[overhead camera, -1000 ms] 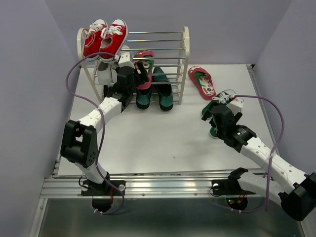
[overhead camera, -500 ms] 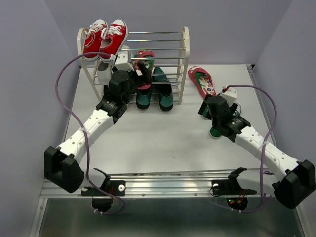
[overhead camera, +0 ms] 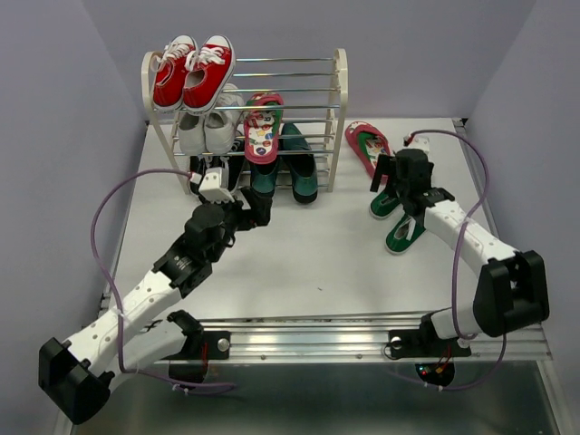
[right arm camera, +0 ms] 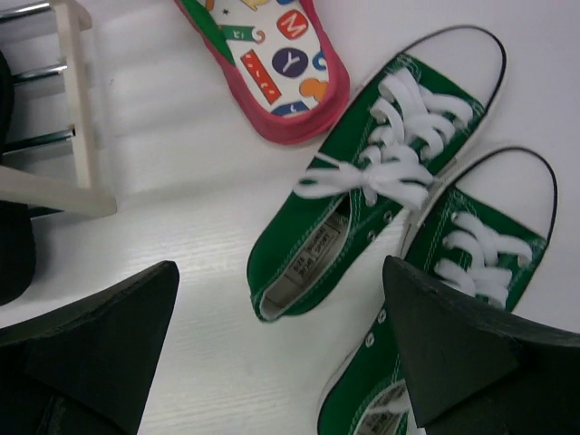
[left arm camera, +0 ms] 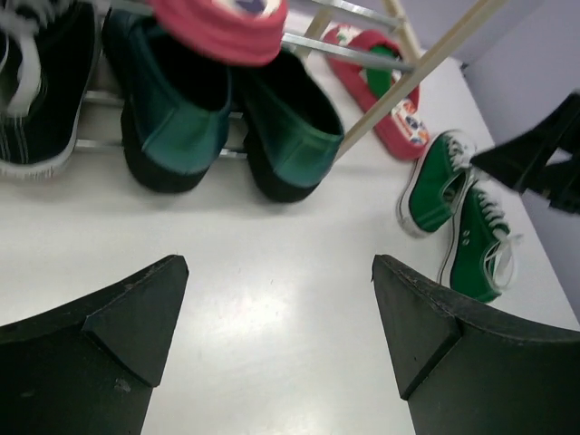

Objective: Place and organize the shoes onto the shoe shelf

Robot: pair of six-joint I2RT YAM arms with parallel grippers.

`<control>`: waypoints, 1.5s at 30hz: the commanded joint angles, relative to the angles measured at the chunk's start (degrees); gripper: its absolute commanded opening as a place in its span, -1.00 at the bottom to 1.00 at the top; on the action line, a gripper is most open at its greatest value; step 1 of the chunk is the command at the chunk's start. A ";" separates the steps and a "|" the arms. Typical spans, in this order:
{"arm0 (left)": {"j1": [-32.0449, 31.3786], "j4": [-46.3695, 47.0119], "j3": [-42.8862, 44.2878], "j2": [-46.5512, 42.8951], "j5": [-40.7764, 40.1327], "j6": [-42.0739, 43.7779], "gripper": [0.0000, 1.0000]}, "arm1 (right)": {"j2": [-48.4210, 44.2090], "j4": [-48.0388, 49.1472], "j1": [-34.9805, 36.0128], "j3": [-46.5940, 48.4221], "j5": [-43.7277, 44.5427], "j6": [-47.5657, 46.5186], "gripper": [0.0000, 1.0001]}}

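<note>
The left gripper hangs high over the table in front of the shoe shelf, its fingers spread wide with nothing between them; the dark green loafers stand side by side in the shelf's lowest level, heels outward, with black sneakers to their left; one pink flip-flop lies on the middle tier beside white sneakers; red sneakers sit on top. The right gripper is likewise released and empty, poised above the green canvas sneakers, which lie on the table right of the shelf; the second flip-flop lies just beyond them, near the shelf's side frame.
</note>
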 commanded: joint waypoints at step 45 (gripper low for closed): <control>-0.26 -8.54 -9.53 -16.23 -13.14 -9.09 0.98 | 21.67 6.93 -14.76 32.47 -27.40 -2.94 -0.99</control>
